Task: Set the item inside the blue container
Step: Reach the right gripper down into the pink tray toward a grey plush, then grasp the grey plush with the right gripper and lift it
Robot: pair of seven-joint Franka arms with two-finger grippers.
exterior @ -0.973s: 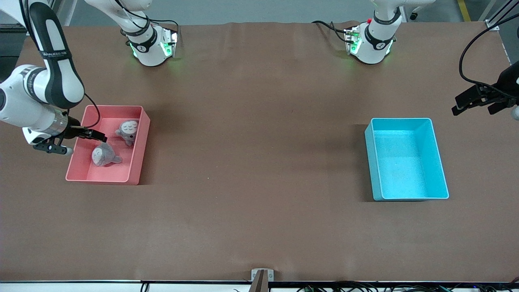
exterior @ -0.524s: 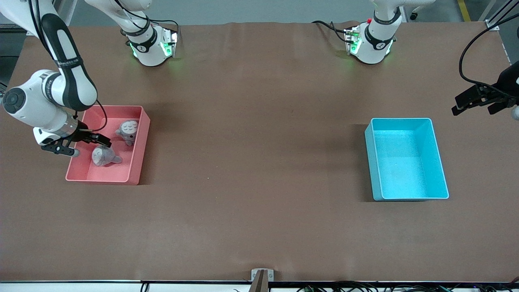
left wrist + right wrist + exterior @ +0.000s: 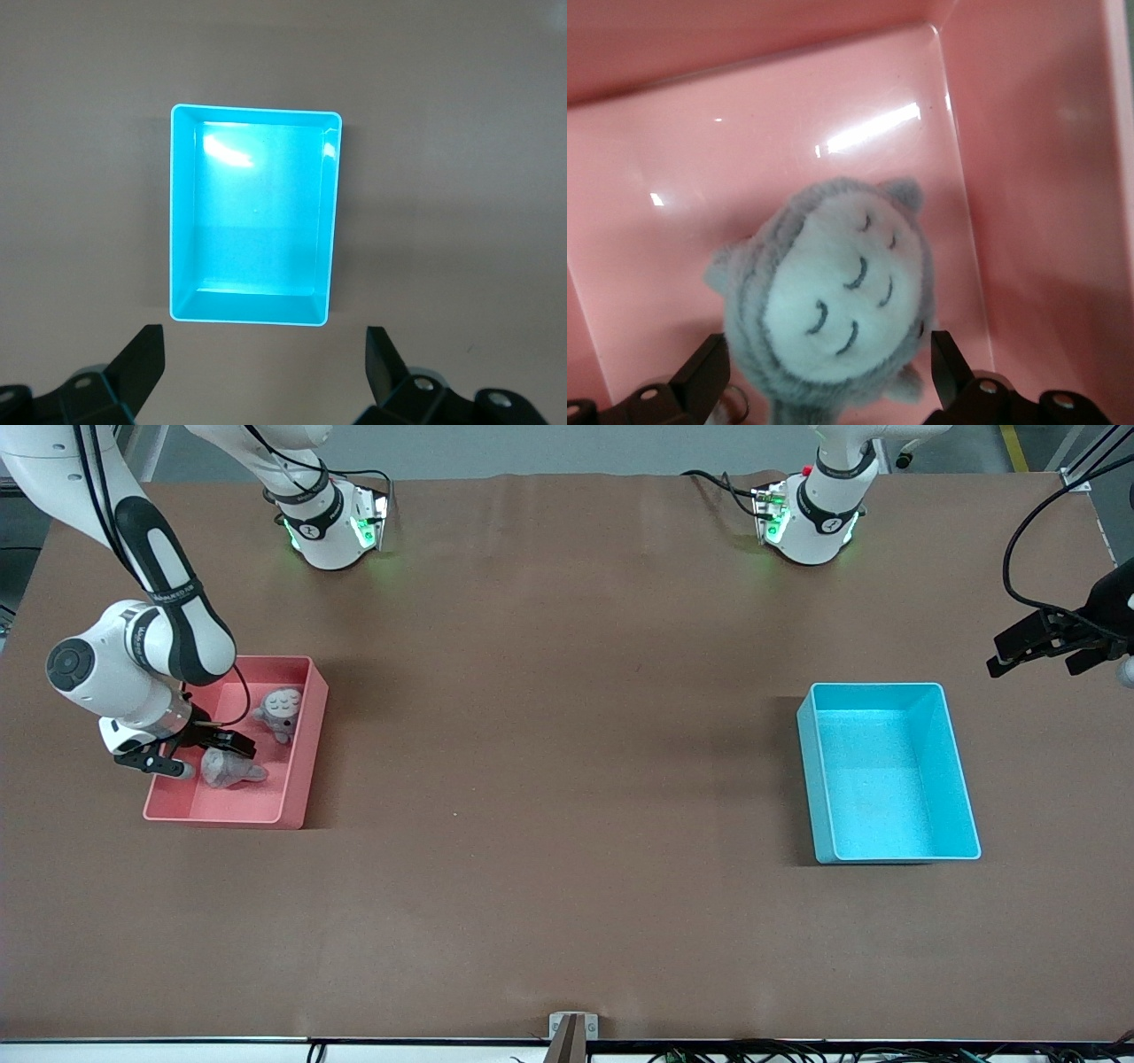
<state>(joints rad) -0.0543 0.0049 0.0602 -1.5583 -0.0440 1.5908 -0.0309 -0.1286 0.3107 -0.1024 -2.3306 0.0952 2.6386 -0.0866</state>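
Two bins on brown table (image 3: 567, 797): pink bin (image 3: 297, 779) at right arm's end, roughly 9 o'clock from table centre in front view; blue container (image 3: 961, 779) at left arm's end, roughly 3 o'clock; well apart; blue container sits bare inside.

Two grey plush toys in pink bin: nearer plush (image 3: 229, 769) lying close to the bin wall by the right gripper; farther plush (image 3: 279, 710) at about 1 o'clock from it, pale spotted belly facing up; not touching.

Right gripper (image 3: 199, 751) low inside pink bin, right at nearer plush; fingers spread wide; in right wrist view fingertips (image 3: 709, 367) flank plush (image 3: 833, 310) on both sides, nothing clamped; contact with plush: cannot tell.

Left gripper (image 3: 1041, 646) up in the air over bare table at left arm's end, about 1 o'clock from blue container; fingers apart, holding nothing; waiting; left wrist view looks straight down on blue container (image 3: 182, 212), fingertips (image 3: 146, 354) clear of its rim.
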